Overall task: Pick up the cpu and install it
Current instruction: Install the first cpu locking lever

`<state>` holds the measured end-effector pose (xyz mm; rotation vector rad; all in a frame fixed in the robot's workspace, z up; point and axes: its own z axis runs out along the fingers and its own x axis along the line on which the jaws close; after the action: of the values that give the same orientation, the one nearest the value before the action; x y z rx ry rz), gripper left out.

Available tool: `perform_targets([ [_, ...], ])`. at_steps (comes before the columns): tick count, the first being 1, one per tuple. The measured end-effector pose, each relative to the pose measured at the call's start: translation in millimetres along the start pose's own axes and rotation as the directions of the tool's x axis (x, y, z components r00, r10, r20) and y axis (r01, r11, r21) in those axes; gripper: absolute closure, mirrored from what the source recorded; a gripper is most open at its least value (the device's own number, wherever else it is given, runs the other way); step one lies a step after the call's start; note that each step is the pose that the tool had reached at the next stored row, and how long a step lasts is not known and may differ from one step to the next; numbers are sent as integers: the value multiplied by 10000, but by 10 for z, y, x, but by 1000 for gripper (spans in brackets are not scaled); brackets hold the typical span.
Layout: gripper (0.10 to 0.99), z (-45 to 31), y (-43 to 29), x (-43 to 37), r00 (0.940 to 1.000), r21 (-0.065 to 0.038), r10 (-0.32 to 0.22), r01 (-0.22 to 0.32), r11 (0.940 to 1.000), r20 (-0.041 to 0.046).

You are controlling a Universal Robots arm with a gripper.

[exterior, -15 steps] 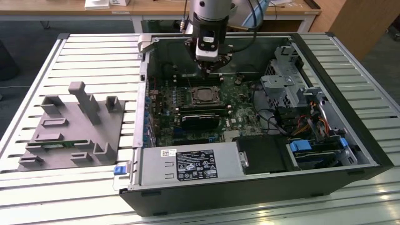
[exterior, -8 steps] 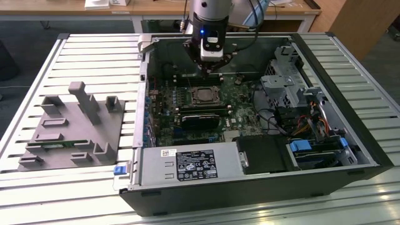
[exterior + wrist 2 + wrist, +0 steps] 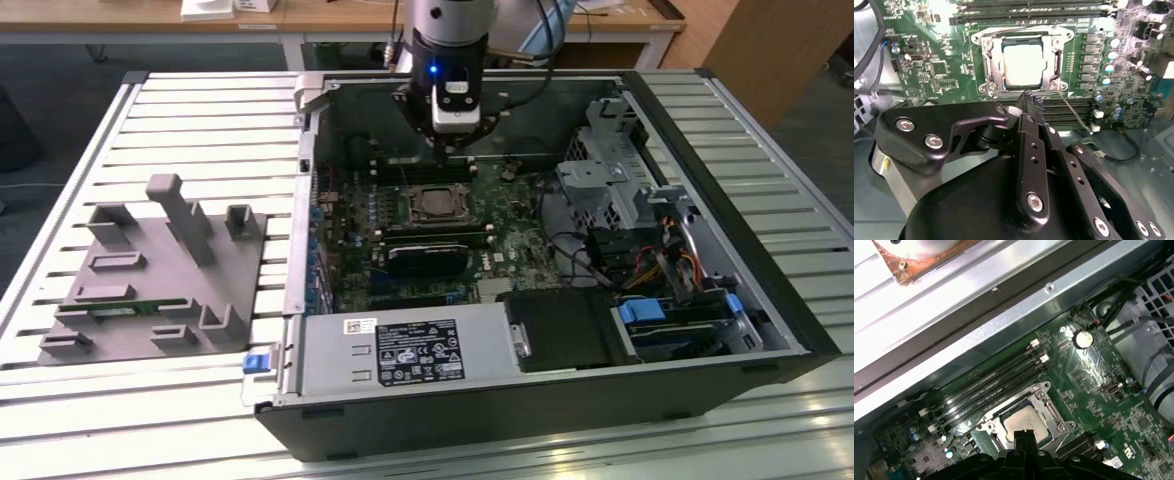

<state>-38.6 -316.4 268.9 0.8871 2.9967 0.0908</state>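
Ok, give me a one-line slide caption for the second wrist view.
Black claw poised beside the metal socket frame, where the silver-topped square cpu already sits on the green motherboard.

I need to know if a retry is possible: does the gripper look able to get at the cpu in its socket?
Probably yes. The cpu lies in its socket with its silver top uncovered, and the gripper hangs just beside it above the motherboard with nothing between them.
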Motion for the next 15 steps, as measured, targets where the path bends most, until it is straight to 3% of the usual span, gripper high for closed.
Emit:
perform_targets([
  [5, 980, 5, -11, 12, 9996, -214, -127, 132, 9997, 263],
  [10, 980, 13, -12, 12, 9950, -220, -980, 984, 9949, 217],
  [15, 980, 32, -13, 12, 9840, -192, -1778, 1779, 9839, 94],
])
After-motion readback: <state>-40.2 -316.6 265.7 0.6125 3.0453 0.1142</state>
